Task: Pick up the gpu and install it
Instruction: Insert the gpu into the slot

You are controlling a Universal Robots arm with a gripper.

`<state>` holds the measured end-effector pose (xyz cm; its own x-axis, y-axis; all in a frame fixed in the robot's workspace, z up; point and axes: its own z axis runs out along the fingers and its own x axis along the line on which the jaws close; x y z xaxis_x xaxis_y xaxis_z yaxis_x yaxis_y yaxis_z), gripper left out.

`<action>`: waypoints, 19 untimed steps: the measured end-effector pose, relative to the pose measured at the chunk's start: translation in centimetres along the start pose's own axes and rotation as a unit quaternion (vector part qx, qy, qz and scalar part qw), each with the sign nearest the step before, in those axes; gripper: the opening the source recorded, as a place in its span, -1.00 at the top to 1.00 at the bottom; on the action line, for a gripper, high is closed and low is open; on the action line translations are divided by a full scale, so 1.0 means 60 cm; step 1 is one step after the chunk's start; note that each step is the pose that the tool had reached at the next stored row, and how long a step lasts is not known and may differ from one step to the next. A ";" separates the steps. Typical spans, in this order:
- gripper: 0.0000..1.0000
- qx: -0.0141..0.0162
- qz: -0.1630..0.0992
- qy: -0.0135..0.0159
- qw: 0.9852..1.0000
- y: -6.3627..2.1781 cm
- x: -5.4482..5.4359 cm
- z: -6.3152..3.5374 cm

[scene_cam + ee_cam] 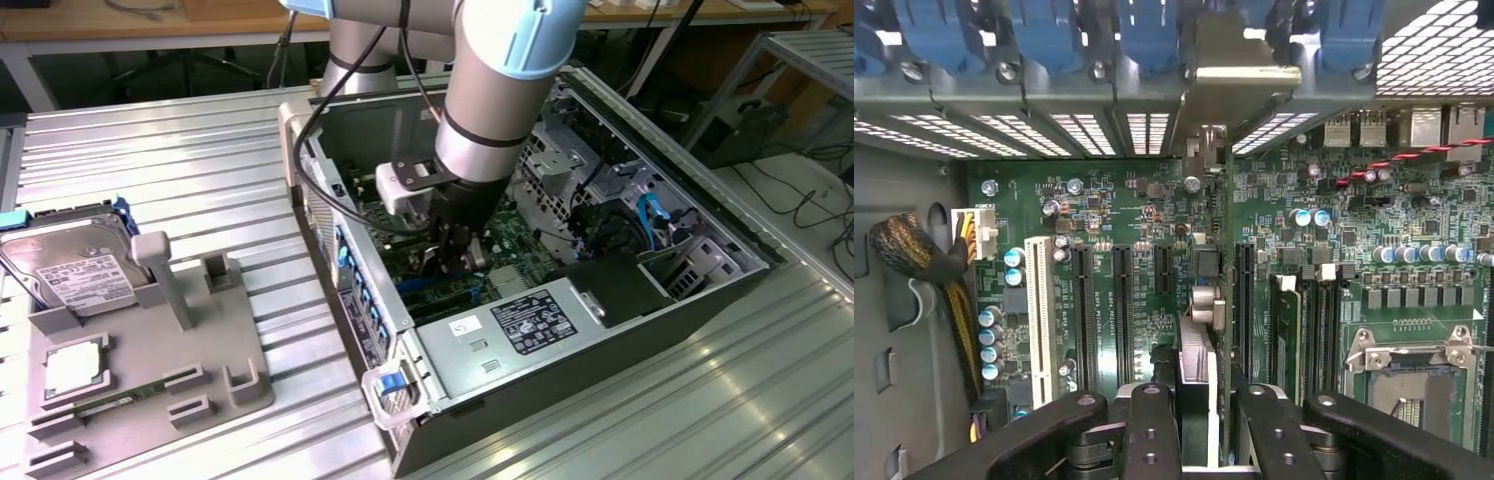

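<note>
GPU (1206, 300) stands on edge between the gripper's (1196, 425) black fingers (1151, 430), which are clamped on its near end; in the wrist view the card runs edge-on away from the fingers, along the motherboard (1114, 215), with its silvery bracket (1239, 95) up against the rear slot wall of the case. It sits in line with the long dark expansion slots (1121, 315), just beside them, though whether its edge is fully seated in a slot cannot be told. A white slot (1038, 305) lies further over, near a braided cable bundle (914, 255) and its white plug.

In the exterior view, nearest at about 7 o'clock, a grey parts holder (147, 370) rests on the ribbed metal bench (160, 150), with a hard drive (74, 270) standing in it at about 9 o'clock. At 5 o'clock lies the power supply (527, 325) with its label, inside the open computer case (721, 290). At the centre the gripper (451, 262) reaches down into the case over the green board, carried by the arm (501, 90), which rises toward 12 o'clock. Beyond, at 3 o'clock, blue cables (651, 215) run by the drive bays.
</note>
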<state>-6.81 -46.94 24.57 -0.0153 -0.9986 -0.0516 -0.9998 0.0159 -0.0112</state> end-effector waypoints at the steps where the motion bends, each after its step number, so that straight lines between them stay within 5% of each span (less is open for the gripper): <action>1: 0.44 0.000 0.000 0.000 1.000 0.000 0.000 0.001; 19: 0.44 0.001 0.000 0.000 1.000 0.000 -0.007 0.003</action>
<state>-6.81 -46.52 24.40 -0.0153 -0.9985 -0.0517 -0.9998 0.0159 -0.0125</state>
